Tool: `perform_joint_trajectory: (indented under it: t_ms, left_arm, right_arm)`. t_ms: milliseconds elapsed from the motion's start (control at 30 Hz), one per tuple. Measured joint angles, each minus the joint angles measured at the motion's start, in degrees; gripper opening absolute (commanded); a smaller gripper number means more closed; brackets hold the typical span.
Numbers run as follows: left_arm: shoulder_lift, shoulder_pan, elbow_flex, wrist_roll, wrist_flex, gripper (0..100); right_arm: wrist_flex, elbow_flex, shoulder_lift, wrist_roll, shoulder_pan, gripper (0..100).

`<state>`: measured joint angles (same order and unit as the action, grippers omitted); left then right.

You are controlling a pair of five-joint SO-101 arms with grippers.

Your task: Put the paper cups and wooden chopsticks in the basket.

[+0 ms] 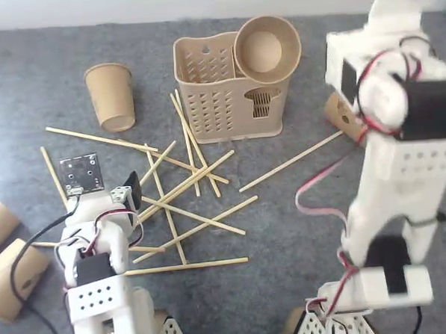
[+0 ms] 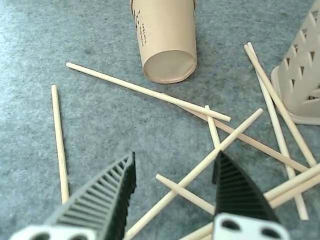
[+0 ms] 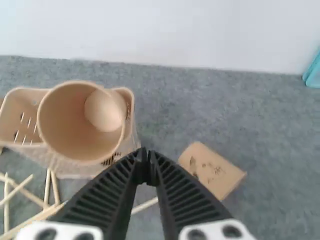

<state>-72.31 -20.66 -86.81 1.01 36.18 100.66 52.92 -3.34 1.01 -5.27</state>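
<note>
Nearest me, two paper cups [image 1: 18, 279] lie on their sides at the left edge of the grey table [image 1: 286, 231], beside my left arm. My left hand [image 2: 175, 156] hangs low over the table with its fingers spread wide and nothing between them, above the near edge of the scattered wooden chopsticks [image 1: 188, 206]. These lie crossed in a loose heap that runs up to the foot of the basket, and one stray chopstick [image 1: 290, 162] lies apart to the right. Beyond the heap on the left a third paper cup [image 1: 111, 96] sits with its closed base towards my left hand. On the right, my right hand [image 3: 146, 152] is raised above the table, fingers pressed together and holding nothing; just past it a fourth cup [image 3: 212, 170] lies on its side. Farthest back stands the slotted basket [image 1: 212, 108], upright, holding a single paper cup [image 1: 265, 49] tilted in its right end, mouth open towards the camera.
</note>
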Motion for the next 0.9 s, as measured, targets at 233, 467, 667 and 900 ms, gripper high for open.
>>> perform_joint_trajectory:
  t_ms: [233,467,667,900]
  left_arm:
    - [0.0,0.0,0.0,0.0,0.0,24]
    - [0.0,0.0,0.0,0.0,0.0,24]
    - [0.0,0.0,0.0,0.0,0.0,24]
    - [0.0,0.0,0.0,0.0,0.0,24]
  right_arm:
    - [0.0,-24.1,-16.9,0.2,-7.6,0.7]
    - [-1.7,-42.3,-18.5,2.0,-13.5,0.8]
    - [-12.1,-54.2,-19.4,2.3,-15.9,0.8]
    - [-29.0,-64.6,-19.3,2.3,-15.9,0.8]
